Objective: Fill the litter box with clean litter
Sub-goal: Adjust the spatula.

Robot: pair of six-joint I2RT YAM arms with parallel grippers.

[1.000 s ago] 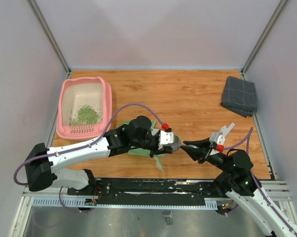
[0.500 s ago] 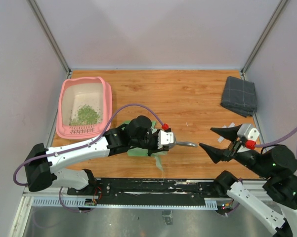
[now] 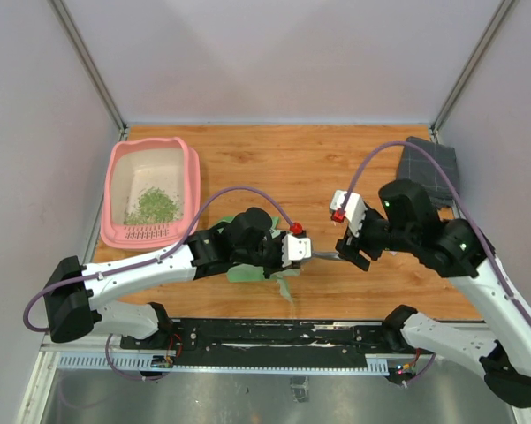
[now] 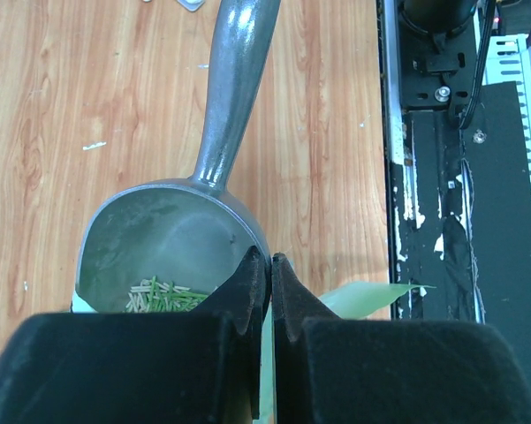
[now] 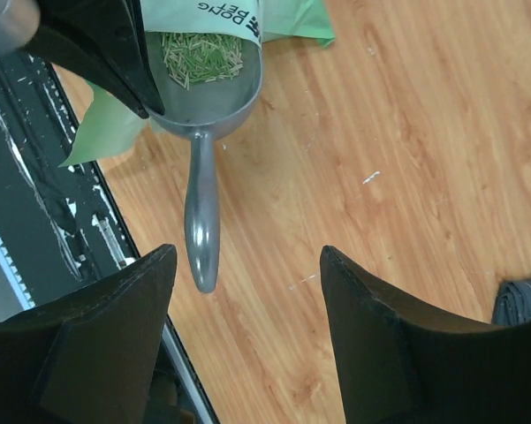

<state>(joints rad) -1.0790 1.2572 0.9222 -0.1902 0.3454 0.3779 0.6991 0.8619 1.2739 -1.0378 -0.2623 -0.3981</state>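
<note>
The right pincer [image 5: 247, 258] stands wide open above the grey scoop [image 5: 202, 155]; clean litter [image 5: 201, 55] lies in its bowl

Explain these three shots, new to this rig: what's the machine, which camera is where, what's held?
Two robot arms bolted side by side at the near edge of a wooden table, each ending in a two-finger gripper. The wide shot is from a fixed camera above and behind them; the other two are from cameras on the wrists. On the table: a pink plastic litter box holding green litter granules, a folded grey cloth at far right, a light green printed plastic bag, and a grey metal scoop, a few granules in its bowl. The left gripper is shut at the bowl's rim; whether it pinches rim or bag is unclear. The right gripper is open at the end of the scoop's handle, holding nothing.
</note>
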